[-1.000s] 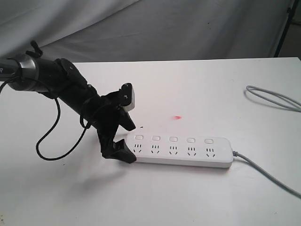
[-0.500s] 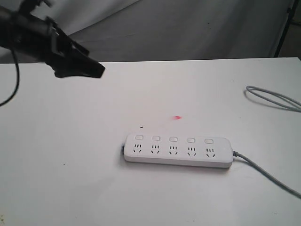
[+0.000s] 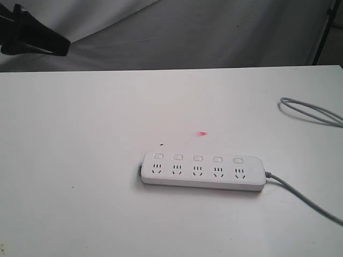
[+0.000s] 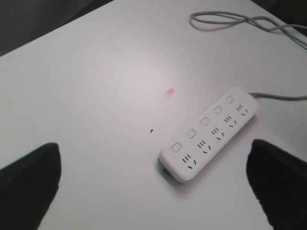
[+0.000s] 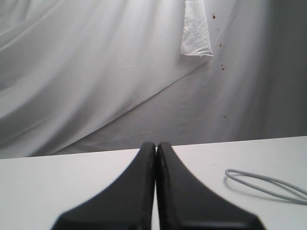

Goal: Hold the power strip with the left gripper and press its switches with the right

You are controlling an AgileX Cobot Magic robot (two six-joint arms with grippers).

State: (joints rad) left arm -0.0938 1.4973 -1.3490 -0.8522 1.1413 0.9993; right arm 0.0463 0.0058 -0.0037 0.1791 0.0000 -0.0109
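The white power strip (image 3: 203,171) lies flat on the white table (image 3: 80,160), its grey cord (image 3: 300,195) leaving at the right end. Its five switches (image 3: 198,158) run in a row above the sockets. My left gripper (image 3: 53,47) hangs high at the far left corner, well away from the strip. In the left wrist view the left gripper (image 4: 154,158) is open, its jaws wide apart with nothing between them, and the power strip (image 4: 211,132) with its switches (image 4: 205,121) lies below. My right gripper (image 5: 156,146) is shut and empty, and it does not show in the exterior view.
A separate loop of grey cable (image 3: 311,111) lies near the table's right edge; this cable loop (image 5: 264,184) also shows in the right wrist view. A small red spot (image 3: 202,133) marks the table just behind the strip. Grey cloth (image 3: 214,32) hangs behind the table.
The left gripper has let go of the strip's left end and pulled up and away to the far left corner. The power strip has stayed where it was.
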